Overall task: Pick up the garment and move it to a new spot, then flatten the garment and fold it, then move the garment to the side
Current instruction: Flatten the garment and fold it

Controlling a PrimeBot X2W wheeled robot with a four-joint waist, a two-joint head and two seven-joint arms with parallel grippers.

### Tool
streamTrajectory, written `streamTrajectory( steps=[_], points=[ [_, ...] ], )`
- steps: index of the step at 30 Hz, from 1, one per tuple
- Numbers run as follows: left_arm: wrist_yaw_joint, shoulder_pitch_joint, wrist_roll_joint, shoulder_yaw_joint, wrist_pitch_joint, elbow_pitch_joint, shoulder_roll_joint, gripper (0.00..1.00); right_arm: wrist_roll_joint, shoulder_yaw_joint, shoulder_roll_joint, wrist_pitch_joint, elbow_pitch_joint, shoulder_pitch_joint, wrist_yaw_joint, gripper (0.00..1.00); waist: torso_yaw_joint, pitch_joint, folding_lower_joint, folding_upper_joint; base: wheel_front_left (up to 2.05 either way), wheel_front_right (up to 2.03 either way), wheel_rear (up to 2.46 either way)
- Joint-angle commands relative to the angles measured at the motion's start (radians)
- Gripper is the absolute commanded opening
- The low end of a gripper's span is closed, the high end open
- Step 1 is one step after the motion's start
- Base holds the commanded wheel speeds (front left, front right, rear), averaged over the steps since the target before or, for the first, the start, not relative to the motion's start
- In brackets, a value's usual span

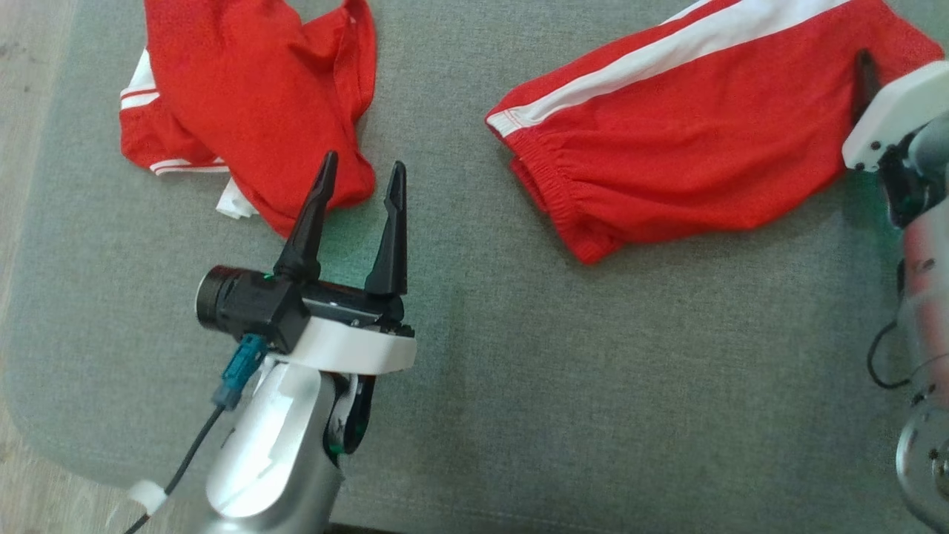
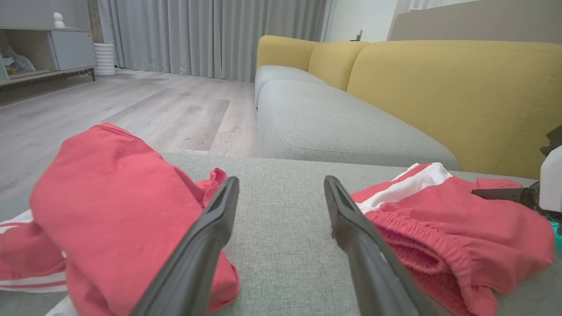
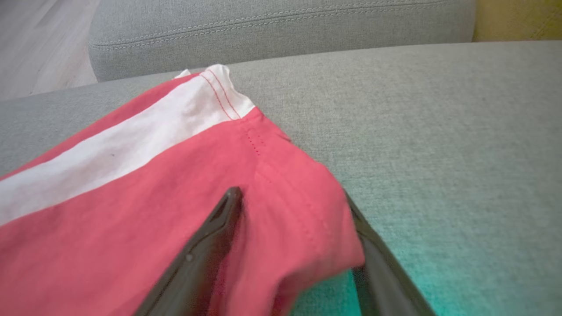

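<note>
L gripper [image 1: 364,162] hung spread wide just beside crumpled red white-trimmed garment [image 1: 252,96], far left on grey fabric cushion [image 1: 519,371]. R gripper [image 3: 290,195], wide too, straddled edge of red white-striped shorts [image 1: 704,133], far right.

On the grey fabric cushion [image 1: 556,371], a crumpled red garment [image 1: 252,104] lies far left and red white-striped shorts [image 1: 704,141] far right, apart. The left hand [image 1: 363,167] sits just before the crumpled one; the right hand [image 3: 290,195] straddles the shorts' right edge.

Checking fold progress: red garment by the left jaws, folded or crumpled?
Crumpled: the left red garment lies bunched with uneven edges, and white trim sticks out underneath.
</note>
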Motion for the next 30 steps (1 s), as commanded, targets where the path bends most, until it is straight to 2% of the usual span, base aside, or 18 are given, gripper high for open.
streamTrajectory(
  steps=[1, 2, 3, 9, 13, 19, 23, 27, 30],
  points=[
    [-0.002, -0.022, 0.015, 0.036, -0.005, -0.028, 0.007, 1.00, -0.001, 0.035, 0.016, 0.019, 0.021, -0.001, 0.007, 1.00, 0.000, 0.003, 0.0000, 0.0000, 0.00, 0.00, 0.00],
    [-0.002, -0.023, 0.019, 0.037, -0.005, -0.028, 0.007, 1.00, 0.007, 0.044, 0.021, 0.024, 0.040, -0.007, 0.007, 1.00, 0.000, 0.005, 0.0000, 0.0000, 0.00, 0.00, 0.00],
    [-0.003, -0.024, 0.023, 0.037, -0.005, -0.028, 0.006, 1.00, 0.016, 0.054, 0.024, 0.027, 0.057, -0.014, 0.007, 0.00, -0.001, 0.007, 0.0000, 0.0000, 0.00, 0.00, 0.00],
    [-0.006, -0.021, 0.033, 0.051, -0.005, -0.018, 0.004, 1.00, 0.072, 0.118, 0.016, -0.033, 0.107, -0.031, 0.007, 0.00, -0.020, -0.014, 0.0000, 0.0000, 0.00, 0.00, 0.00],
    [-0.010, -0.007, 0.038, 0.063, -0.005, -0.011, 0.004, 1.00, 0.137, 0.150, -0.007, -0.112, 0.121, -0.014, 0.007, 0.00, -0.050, -0.067, 0.0000, 0.0000, 0.00, 0.00, 0.00],
    [-0.012, 0.028, 0.044, 0.078, -0.005, -0.007, 0.004, 1.00, 0.219, 0.176, -0.065, -0.163, 0.124, 0.047, 0.007, 0.00, -0.095, -0.134, 0.0000, 0.0000, 0.00, 0.00, 0.00],
    [-0.013, 0.046, 0.046, 0.083, -0.005, -0.007, 0.005, 1.00, 0.257, 0.167, -0.109, -0.183, 0.124, 0.089, 0.007, 0.00, -0.112, -0.160, 0.0000, 0.0000, 0.00, 0.00, 0.00],
    [-0.012, 0.066, 0.050, 0.086, -0.005, -0.010, 0.006, 1.00, 0.286, 0.121, -0.174, -0.212, 0.139, 0.143, 0.007, 0.00, -0.128, -0.180, 0.0000, 0.0000, 0.00, 0.00, 0.00],
    [-0.014, 0.076, 0.051, 0.086, -0.005, -0.013, 0.006, 1.00, 0.303, 0.087, -0.194, -0.228, 0.155, 0.169, 0.007, 0.00, -0.136, -0.187, 0.0000, 0.0000, 0.00, 0.00, 0.00]
  ],
)
